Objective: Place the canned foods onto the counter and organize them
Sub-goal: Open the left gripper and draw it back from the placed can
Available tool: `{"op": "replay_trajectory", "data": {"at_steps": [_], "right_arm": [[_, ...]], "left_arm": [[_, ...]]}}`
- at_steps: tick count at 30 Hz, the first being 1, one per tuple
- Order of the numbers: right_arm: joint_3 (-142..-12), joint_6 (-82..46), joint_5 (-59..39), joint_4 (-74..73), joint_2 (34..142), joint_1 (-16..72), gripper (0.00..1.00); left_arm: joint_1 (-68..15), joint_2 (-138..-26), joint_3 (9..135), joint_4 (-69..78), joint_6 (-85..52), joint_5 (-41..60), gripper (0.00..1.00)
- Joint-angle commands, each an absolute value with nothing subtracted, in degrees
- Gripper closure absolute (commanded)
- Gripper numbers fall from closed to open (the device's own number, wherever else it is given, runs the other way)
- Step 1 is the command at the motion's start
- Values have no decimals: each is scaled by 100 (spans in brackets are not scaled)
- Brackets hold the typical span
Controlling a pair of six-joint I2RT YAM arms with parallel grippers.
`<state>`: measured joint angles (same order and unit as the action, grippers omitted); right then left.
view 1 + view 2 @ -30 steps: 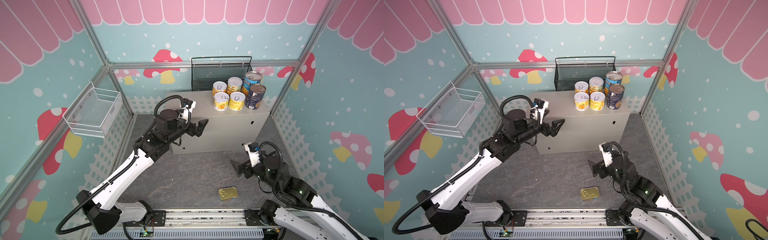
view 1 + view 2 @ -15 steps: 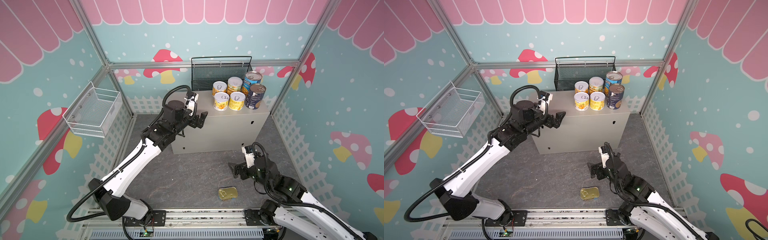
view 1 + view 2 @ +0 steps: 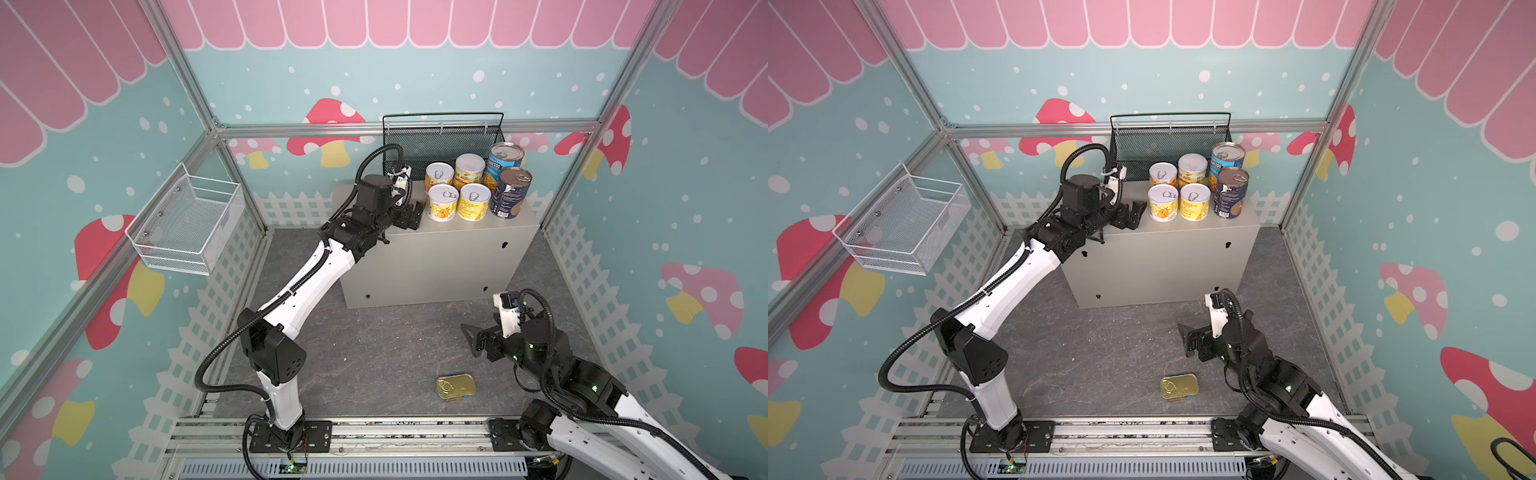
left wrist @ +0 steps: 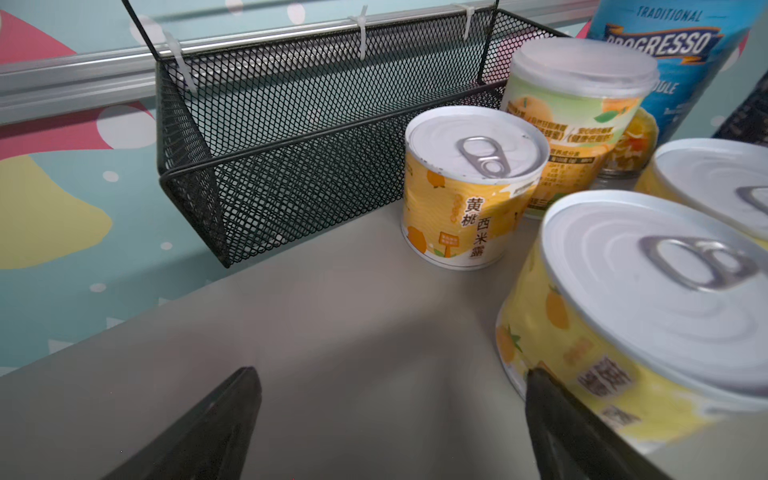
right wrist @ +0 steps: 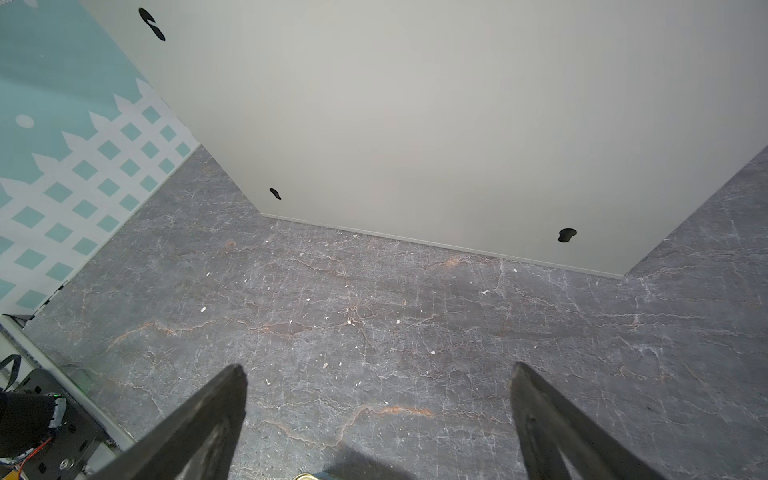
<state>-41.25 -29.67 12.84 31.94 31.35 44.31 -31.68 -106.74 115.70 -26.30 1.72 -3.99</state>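
Observation:
Four small yellow-labelled cans (image 3: 444, 203) (image 3: 1163, 203) and two taller blue cans (image 3: 511, 193) stand grouped at the right end of the beige counter (image 3: 436, 266) (image 3: 1163, 266). A flat gold-topped tin (image 3: 456, 386) (image 3: 1178, 385) lies on the grey floor near the front rail. My left gripper (image 3: 411, 216) (image 3: 1133, 214) (image 4: 390, 374) is open just above the counter top, one finger right beside the nearest yellow can (image 4: 648, 299), nothing between the jaws. My right gripper (image 3: 471, 340) (image 3: 1187, 338) (image 5: 376, 370) hangs open above the floor, behind the flat tin, facing the counter's front.
A black mesh basket (image 3: 442, 141) (image 4: 291, 137) hangs on the back wall behind the counter. A white wire basket (image 3: 187, 224) is fixed to the left wall. The counter's left half (image 4: 291, 332) is bare. A metal rail (image 3: 374, 432) runs along the front.
My left gripper has moved from in front of the counter to above its top, close to the yellow cans. The right gripper has barely shifted.

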Motion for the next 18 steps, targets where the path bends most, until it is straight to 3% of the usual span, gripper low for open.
{"op": "replay_trajectory", "data": {"at_steps": [1,18], "right_arm": [[-4051,-3052,1332,3217,3037,4448,1],[-4046,-2979,1304,3188,3006,4452,1]], "left_arm": [[-3113,-10898,11919,-2922,151,-299,1],[-3052,-11269,12349,-3294,256,94,1]]}}
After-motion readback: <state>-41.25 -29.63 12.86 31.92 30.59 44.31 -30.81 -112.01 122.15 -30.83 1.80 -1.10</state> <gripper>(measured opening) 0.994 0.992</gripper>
